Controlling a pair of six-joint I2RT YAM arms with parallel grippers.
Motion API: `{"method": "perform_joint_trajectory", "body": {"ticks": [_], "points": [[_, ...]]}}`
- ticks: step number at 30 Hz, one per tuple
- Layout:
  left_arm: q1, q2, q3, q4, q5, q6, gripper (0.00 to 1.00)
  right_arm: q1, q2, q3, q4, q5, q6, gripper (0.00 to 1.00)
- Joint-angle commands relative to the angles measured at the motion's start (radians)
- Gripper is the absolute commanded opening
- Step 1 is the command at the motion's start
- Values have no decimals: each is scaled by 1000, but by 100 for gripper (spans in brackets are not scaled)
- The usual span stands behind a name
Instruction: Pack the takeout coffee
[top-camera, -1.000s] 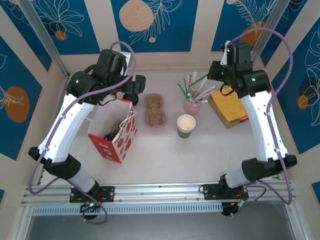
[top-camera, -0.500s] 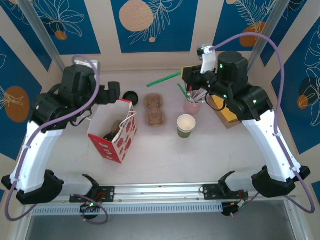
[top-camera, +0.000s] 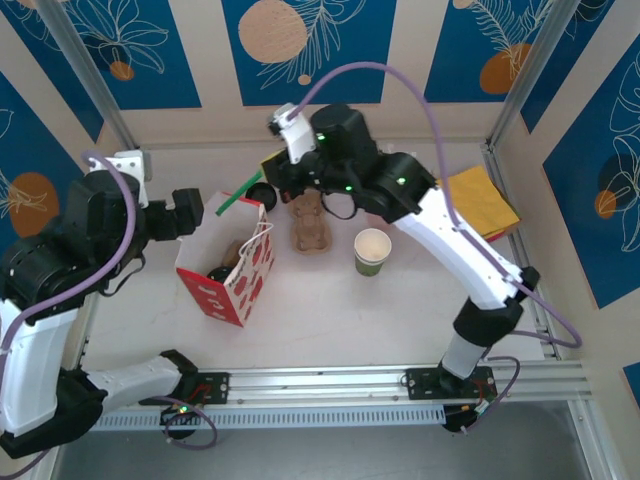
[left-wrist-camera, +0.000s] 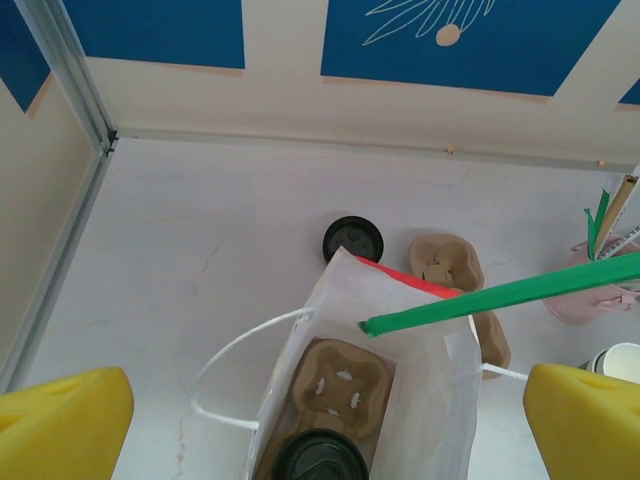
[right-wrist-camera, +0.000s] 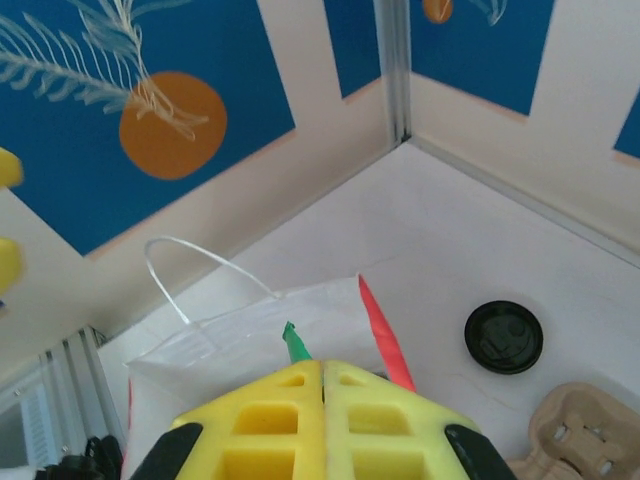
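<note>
Right arm is stretched long across the table, elbow out over the right half, wrist angled toward ten o'clock in the overhead view. The right gripper (right-wrist-camera: 322, 400) has both yellow fingers pressed together on a green straw (top-camera: 238, 193). The straw pokes out toward eight o'clock, its free end over the mouth of the paper bag (top-camera: 240, 268). On my left wrist camera the straw crosses in from three o'clock and ends just above the bag's rim.

Left arm is folded back at the nine o'clock side of the table, wrist pointing at three o'clock toward the bag. The left gripper (left-wrist-camera: 325, 420) hangs wide open, fingers far apart and holding nothing, looking down into the bag.

The takeout coffee (left-wrist-camera: 320, 458) sits inside the bag, black lid up, just at six o'clock of a cardboard cup carrier (left-wrist-camera: 335, 385) in there with it.

Outside, a loose black lid (top-camera: 262, 192) lies just at twelve o'clock of the bag. A second carrier (top-camera: 310, 220) is at its two o'clock, and a lidless green cup (top-camera: 372, 250) stands at three o'clock, apart from it.
</note>
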Motion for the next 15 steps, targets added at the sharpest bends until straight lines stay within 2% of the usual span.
{"method": "perform_joint_trajectory", "body": {"ticks": [1,7,15], "points": [[11,-11,-8,-34,-20,-12,100,36,70,65,-82,58,-69,0],[11,-17,-10,-47,-16,-6,100,54,184,112,-113,76,-83,0],[11,-10,-17,-41,59,32,100,45,318,171,-121,34,-83,0]]}}
